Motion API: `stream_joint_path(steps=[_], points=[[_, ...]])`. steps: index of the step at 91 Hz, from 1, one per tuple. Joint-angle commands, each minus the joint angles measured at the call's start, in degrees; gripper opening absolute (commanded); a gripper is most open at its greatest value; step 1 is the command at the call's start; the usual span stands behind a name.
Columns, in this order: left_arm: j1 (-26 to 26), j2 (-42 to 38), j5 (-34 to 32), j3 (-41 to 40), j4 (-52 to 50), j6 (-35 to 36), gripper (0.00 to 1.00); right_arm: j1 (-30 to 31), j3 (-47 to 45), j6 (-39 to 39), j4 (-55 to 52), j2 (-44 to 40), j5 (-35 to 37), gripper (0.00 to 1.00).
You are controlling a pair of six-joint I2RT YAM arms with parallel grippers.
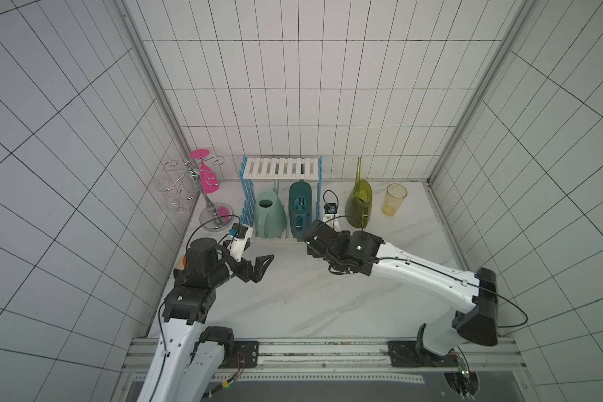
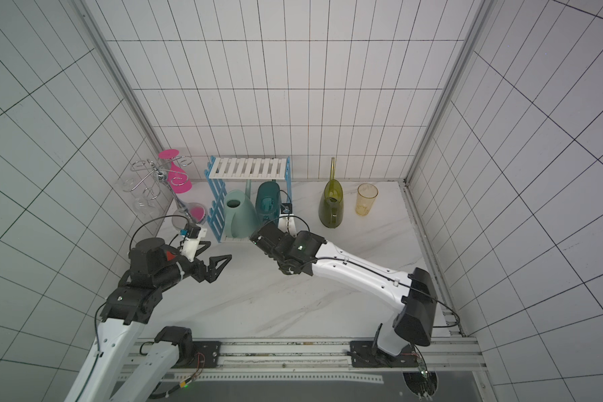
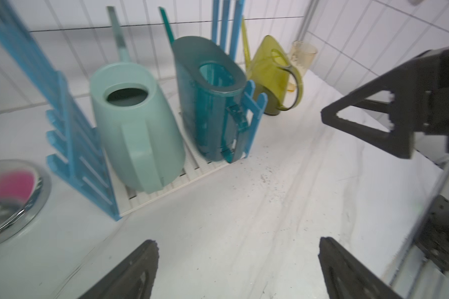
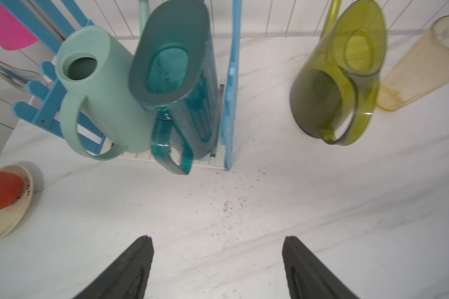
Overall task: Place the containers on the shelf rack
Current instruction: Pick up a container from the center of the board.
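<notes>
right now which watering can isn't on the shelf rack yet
The translucent olive-green watering can: it stands on the tabletop beside the yellow cup, while the mint green can and dark teal can sit on the shelf rack.

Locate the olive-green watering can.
In a top view the olive-green watering can stands upright on the table, off the shelf rack, between its right frame and the yellow cup.

Mint can [image 3: 138, 124] and teal can [image 3: 208, 103] upright, side by side on the rack's [image 3: 70, 124] bottom shelf, handles facing the camera. Olive can [image 3: 270, 75] on the desk [image 3: 244, 194] just past the rack's side frame, cup [image 3: 302, 55] close behind. Left tool [image 3: 236, 246] spread wide, nothing between its fingers.
</notes>
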Motion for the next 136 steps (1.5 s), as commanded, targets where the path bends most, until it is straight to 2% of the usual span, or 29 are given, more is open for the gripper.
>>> stream_joint_path(steps=[1,9,18,36,53,63,90,109,122,136], points=[[-0.3,2.49,12.99,3.47,2.55,1.7,0.98,-5.48,-6.28,-0.7,-1.15,-6.21,0.99,0.87],[-0.58,5.91,12.33,6.08,4.3,-0.21,0.99,-11.04,-9.87,-3.62,-1.04,-9.45,-1.47,0.9],[-2.13,11.21,8.34,10.89,4.01,-0.7,0.98,-17.79,-11.43,-7.17,-0.78,-10.44,-4.96,0.91],[-13.21,20.42,-1.63,18.91,0.97,2.75,0.98,-29.83,-11.53,-14.79,2.14,-7.48,-14.52,0.93],[-15.68,23.55,-0.17,18.99,3.98,-0.51,0.98,-37.01,-7.51,-20.64,5.01,0.43,-21.64,0.93],[-15.69,22.92,-1.19,18.8,3.17,0.78,0.98,-38.78,-2.73,-22.91,4.61,6.63,-25.28,0.93],[-15.23,19.48,-2.68,15.04,3.45,2.42,0.98,-42.28,8.36,-24.9,3.79,20.59,-28.65,0.91],[-11.53,16.23,-1.25,10.42,5.09,1.22,0.99,-43.37,13.4,-26.83,3.41,27.12,-29.27,0.86],[-10.26,14.77,-1.29,8.91,4.76,1.43,0.99,-43.46,15.55,-27.83,3.27,29.74,-29.55,0.79],[-9.97,14.56,-1.34,8.93,4.62,1.48,0.99,-43.49,16.94,-28.04,3.27,30.87,-30.1,0.62]])
